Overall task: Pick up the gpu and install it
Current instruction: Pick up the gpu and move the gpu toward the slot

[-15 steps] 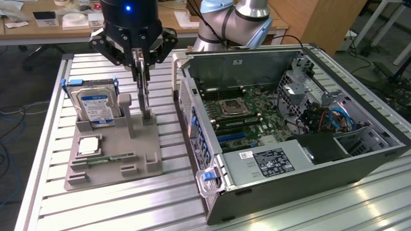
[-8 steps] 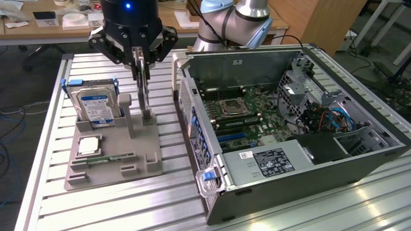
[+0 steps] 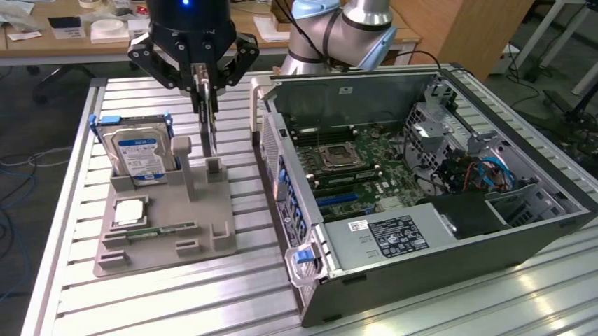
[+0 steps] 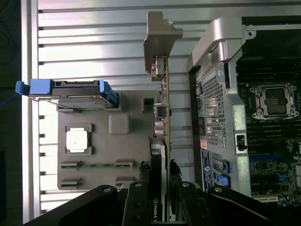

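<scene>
Wrist view, gripper (image 4: 162, 190): you have it clamped on the gpu (image 4: 163, 94), held above the grey holder (image 4: 94, 160).
Long axis: parallel to the wall of the computer case (image 4: 221, 117) beside it, silver bracket farthest from the gripper.

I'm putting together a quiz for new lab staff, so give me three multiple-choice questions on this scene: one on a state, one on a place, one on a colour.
1. What is the pincer doing?
A) open and empty
B) shut on the gpu
C) shut on a screwdriver

2. Where is the hard drive?
A) upright in the grey holder
B) on the floor
C) inside a drawer

3. What colour is the hard drive's label?
A) red
B) yellow
C) blue

Answers: 1 B, the fingers clamp the card's top edge; 2 A, it stands on edge at the holder's far end; 3 C, the sticker is blue and white.
</scene>
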You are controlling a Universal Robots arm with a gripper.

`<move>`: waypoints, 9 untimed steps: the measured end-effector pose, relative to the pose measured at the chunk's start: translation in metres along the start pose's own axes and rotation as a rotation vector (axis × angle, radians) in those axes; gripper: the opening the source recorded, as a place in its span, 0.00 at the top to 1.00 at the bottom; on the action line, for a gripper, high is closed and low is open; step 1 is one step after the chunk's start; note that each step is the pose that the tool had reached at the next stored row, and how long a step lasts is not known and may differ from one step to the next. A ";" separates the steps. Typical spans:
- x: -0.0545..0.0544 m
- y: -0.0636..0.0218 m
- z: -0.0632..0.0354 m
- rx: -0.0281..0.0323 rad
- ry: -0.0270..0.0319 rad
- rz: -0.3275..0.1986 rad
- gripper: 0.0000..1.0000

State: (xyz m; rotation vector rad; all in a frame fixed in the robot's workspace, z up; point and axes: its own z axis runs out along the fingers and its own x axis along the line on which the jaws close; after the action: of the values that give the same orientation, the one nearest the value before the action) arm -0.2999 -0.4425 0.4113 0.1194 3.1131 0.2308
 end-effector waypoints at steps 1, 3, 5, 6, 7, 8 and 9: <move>0.000 0.0000 0.0000 0.0001 0.0000 0.000 0.74; 0.000 0.0000 -0.0001 0.0001 0.0001 0.000 0.74; -0.001 0.0000 -0.0002 0.0002 0.0003 0.000 0.74; -0.001 0.0001 -0.0002 0.0002 0.0003 0.000 0.74; -0.002 0.0002 -0.0001 0.0001 0.0001 0.000 0.74; -0.003 0.0003 0.0000 0.0001 0.0002 0.000 0.74; -0.005 0.0004 0.0000 0.0001 0.0001 0.000 0.74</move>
State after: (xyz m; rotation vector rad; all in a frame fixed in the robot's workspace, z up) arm -0.2952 -0.4425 0.4114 0.1194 3.1132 0.2306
